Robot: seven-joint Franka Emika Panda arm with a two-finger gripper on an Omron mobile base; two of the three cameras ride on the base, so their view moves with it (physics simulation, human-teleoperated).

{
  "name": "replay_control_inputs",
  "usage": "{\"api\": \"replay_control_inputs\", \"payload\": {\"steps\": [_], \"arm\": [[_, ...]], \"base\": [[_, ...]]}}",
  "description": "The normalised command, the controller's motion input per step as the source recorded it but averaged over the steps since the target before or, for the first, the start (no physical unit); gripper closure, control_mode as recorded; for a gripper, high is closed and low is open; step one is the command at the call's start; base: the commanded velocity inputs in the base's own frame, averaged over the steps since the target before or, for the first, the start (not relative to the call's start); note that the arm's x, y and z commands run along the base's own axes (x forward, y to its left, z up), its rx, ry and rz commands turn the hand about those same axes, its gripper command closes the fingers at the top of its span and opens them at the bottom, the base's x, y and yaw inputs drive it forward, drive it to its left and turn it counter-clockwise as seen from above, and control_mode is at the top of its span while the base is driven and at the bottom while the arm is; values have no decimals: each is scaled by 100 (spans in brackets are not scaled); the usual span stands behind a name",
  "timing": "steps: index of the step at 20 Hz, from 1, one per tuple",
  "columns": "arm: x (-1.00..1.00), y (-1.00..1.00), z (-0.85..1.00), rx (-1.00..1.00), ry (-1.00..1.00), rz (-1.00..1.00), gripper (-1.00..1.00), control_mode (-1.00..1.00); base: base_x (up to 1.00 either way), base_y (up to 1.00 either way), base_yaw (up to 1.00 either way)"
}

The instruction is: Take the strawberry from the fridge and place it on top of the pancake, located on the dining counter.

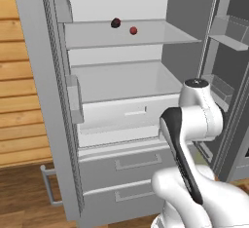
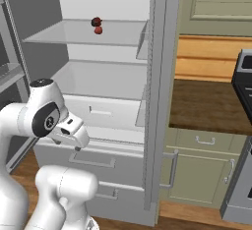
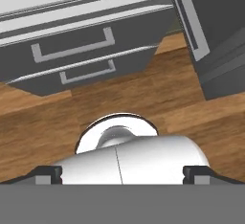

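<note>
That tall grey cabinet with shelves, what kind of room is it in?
Most likely a kitchen: the cabinet is an open fridge with a strawberry on a shelf, beside a wooden counter on green cabinets.

Fridge (image 1: 58,100) doors open; strawberry (image 1: 133,30) on upper glass shelf (image 1: 160,34), near dark maroon lump (image 1: 115,23). 2 drawers (image 1: 126,173) below, shut. Arm (image 1: 194,139) lower right.

red strawberry (image 1: 133,30) on upper shelf, open fridge (image 1: 53,124)
</note>
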Motion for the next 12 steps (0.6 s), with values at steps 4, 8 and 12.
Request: {"api": "replay_control_inputs", "payload": {"steps": [4,8,12], "arm": [[-10,0,-9,-1,0,18,-100,-100],[-5,0,-1,0,-1,25,-100,-100],[0,0,-2,0,-1,11,-100,-100]], "base": [[0,0,0],[0,0,0],[0,0,0]]}}
